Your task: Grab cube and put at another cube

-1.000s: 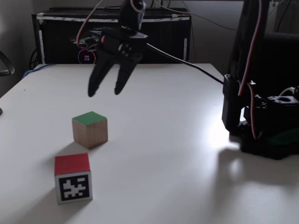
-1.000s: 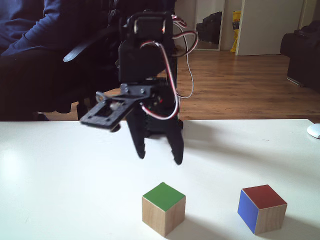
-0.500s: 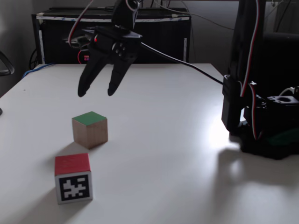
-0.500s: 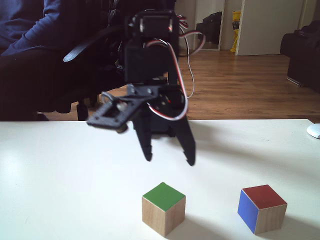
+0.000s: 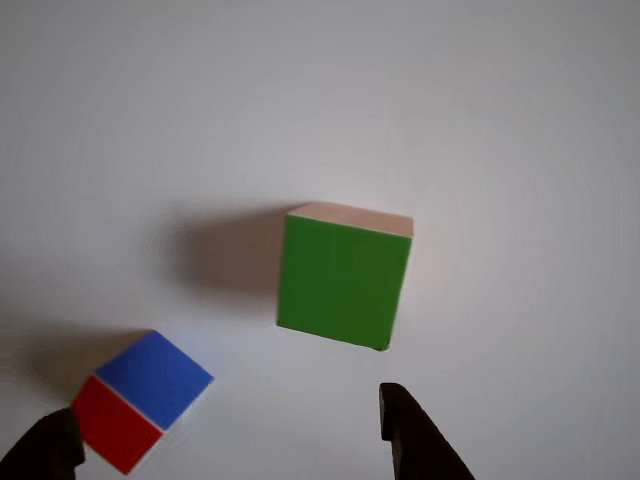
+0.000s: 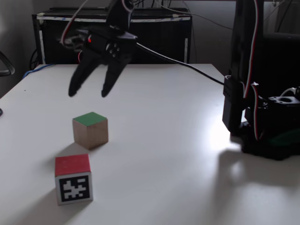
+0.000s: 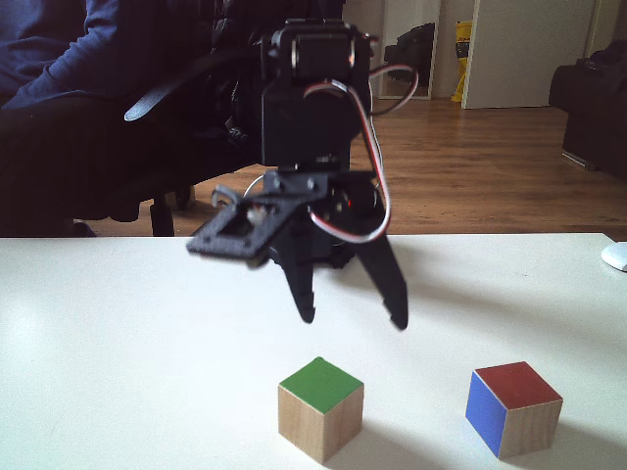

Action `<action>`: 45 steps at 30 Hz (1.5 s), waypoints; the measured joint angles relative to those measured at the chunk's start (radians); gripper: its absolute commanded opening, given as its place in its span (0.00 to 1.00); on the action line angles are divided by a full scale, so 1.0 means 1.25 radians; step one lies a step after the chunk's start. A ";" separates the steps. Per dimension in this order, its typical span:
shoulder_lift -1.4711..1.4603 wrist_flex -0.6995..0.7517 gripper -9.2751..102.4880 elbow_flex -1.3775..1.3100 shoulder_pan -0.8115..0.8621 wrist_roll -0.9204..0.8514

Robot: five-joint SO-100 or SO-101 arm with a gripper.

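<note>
In a fixed view, the blue-and-red marker cube (image 6: 73,179) sits nearest on the white table (image 6: 164,154). The green-topped wooden cube (image 6: 90,130) stands just beyond, at its 1 o'clock, apart from it. Farther back, the black gripper (image 6: 87,91) hangs above the table at the wooden cube's 12 o'clock, jaws spread, holding nothing.

The cube (image 6: 90,130) is a light-brown wooden block with its bright green face turned up, sitting flat on the tabletop (image 6: 164,154). The other cube (image 6: 73,178) is about the same size, red on top, with a blue side and a black-and-white marker face; it sits flat near the wooden cube, apart from it, not touching.
</note>
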 measured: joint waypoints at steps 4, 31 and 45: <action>0.000 0.009 0.49 -0.037 0.001 0.016; -0.139 0.104 0.50 -0.222 0.027 0.034; -0.193 0.104 0.50 -0.222 0.016 0.034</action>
